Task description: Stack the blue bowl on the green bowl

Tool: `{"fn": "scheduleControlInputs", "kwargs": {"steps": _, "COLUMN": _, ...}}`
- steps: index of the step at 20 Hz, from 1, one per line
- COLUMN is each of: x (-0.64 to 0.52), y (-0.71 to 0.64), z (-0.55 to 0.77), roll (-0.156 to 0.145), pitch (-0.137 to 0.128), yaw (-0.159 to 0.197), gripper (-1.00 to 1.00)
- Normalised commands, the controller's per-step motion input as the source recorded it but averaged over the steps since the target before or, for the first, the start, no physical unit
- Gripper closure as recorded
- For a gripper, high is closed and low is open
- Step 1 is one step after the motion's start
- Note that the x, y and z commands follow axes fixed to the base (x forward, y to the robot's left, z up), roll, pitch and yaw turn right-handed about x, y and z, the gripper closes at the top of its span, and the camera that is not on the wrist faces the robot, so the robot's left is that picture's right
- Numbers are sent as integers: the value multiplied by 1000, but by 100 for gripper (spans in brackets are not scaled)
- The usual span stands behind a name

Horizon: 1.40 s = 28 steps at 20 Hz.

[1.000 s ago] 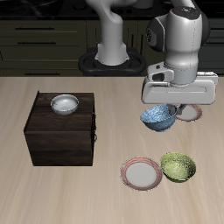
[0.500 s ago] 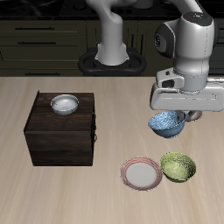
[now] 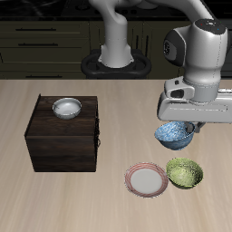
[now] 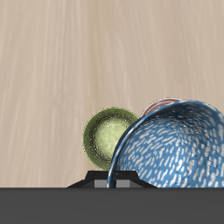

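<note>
Exterior view, starting from the table's front edge: the green bowl [image 3: 184, 172] sits on the table closest to me, just beside a pink-rimmed plate [image 3: 146, 179]. Behind and above it hangs the blue bowl [image 3: 173, 135], lifted clear of the table and tilted, carried under the gripper [image 3: 186, 124]. The fingers show dark below the big grey hand body, at the blue bowl's right rim; judging by the bowl hanging in the air, they must be pinching its rim.

What matters for the coming move is the offset: the green bowl lies nearer the front edge than the carried bowl, and lower. The wrist view agrees, with the green bowl [image 4: 111, 137] showing only in part beside the blue bowl's [image 4: 175, 149] rim, not yet fully beneath it. I would say the arm needs to travel a little toward the front edge, then come down.

Farther back, a dark wooden box [image 3: 63, 134] holds a white-grey bowl [image 3: 66, 108] on top, well apart from all this. Farthest off stands the robot's base [image 3: 115, 60].
</note>
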Motion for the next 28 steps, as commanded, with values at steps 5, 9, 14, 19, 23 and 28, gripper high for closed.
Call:
{"fn": "scheduleControlInputs", "kwargs": {"steps": 5, "x": 75, "y": 75, "z": -91, "roll": 7, "pitch": 8, "yaw": -3, "gripper": 100}}
{"fn": "scheduleControlInputs", "kwargs": {"steps": 9, "x": -8, "y": 49, "z": -57, "roll": 12, "pitch": -4, "yaw": -4, "gripper": 100}}
{"fn": "scheduleControlInputs", "kwargs": {"steps": 14, "x": 23, "y": -3, "z": -35, "roll": 7, "pitch": -1, "yaw": 8, "gripper": 100}}
{"fn": "scheduleControlInputs", "kwargs": {"steps": 19, "x": 39, "y": 11, "z": 71, "roll": 8, "pitch": -18, "yaw": 2, "gripper": 100}}
{"fn": "scheduleControlInputs", "kwargs": {"steps": 23, "x": 65, "y": -27, "z": 29, "roll": -6, "pitch": -8, "yaw": 7, "gripper": 100}}
{"fn": "scheduleControlInputs", "kwargs": {"steps": 28, "x": 98, "y": -39, "z": -49, "roll": -21, "pitch": 2, "yaw": 2, "gripper": 100}}
